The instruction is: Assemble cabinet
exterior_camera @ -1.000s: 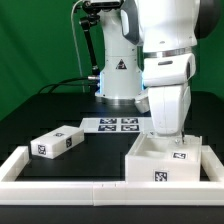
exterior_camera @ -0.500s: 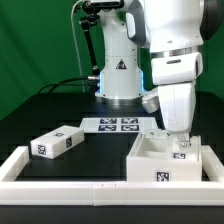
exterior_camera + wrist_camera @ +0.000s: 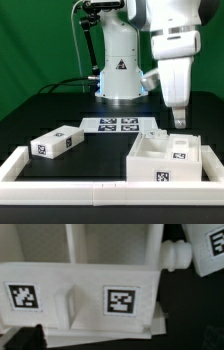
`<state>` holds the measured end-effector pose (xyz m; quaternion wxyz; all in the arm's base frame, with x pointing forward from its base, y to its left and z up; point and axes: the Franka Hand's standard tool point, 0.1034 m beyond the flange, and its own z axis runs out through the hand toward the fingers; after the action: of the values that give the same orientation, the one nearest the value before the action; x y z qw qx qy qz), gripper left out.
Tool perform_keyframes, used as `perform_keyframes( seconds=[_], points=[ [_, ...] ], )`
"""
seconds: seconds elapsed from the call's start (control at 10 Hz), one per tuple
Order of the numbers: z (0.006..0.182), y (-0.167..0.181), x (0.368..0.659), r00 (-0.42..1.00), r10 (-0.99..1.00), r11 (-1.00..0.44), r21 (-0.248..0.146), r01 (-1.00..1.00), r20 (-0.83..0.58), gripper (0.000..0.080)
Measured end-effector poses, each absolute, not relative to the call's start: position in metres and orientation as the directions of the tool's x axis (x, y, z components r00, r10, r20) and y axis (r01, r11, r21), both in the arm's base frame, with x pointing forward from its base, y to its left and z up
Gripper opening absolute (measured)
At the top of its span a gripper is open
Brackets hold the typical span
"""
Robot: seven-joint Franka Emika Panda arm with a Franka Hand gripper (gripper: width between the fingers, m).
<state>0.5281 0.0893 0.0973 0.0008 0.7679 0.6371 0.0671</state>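
Observation:
The cabinet's open box body (image 3: 165, 160) stands at the exterior view's right, just behind the front rail, with tags on its front and top. My gripper (image 3: 180, 120) hangs above its far right corner, clear of it, and holds nothing. In the wrist view the body (image 3: 90, 291) fills the frame with two tags showing. A white knobbed part (image 3: 177, 253) and a tagged piece (image 3: 210, 246) lie beside it. One dark finger (image 3: 25, 339) shows at the frame's edge, set wide, so the jaws look open. A small tagged block (image 3: 57, 142) lies at the exterior view's left.
The marker board (image 3: 118, 125) lies flat in front of the robot base (image 3: 118, 75). A long white border rail (image 3: 70, 172) runs along the table's front and up the left side. The tabletop is black.
My gripper has risen from just over the box body's far right corner to well above it. The box body has shifted slightly right; the other parts have not moved.

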Motion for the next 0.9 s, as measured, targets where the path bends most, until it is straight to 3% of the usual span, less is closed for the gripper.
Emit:
perform_keyframes(
  seconds=[0.1,0.3,0.5,0.6,0.7,0.9],
  points=[
    [0.096,0.087,0.517,0.126,0.988,-0.133,0.083,0.988,0.089,0.0797],
    [0.087,0.083,0.504,0.174,0.981,-0.179,0.05,0.983,0.083,0.0797],
    [0.088,0.083,0.506,0.174,0.981,-0.179,0.053,0.982,0.084,0.0797],
    [0.088,0.081,0.508,0.092,0.992,-0.099,0.077,0.992,0.086,0.0797],
    [0.086,0.071,0.511,-0.067,0.994,0.056,0.125,0.991,0.082,0.0797],
    [0.085,0.071,0.506,-0.158,0.985,0.149,0.126,0.981,0.072,0.0797]
  ],
)
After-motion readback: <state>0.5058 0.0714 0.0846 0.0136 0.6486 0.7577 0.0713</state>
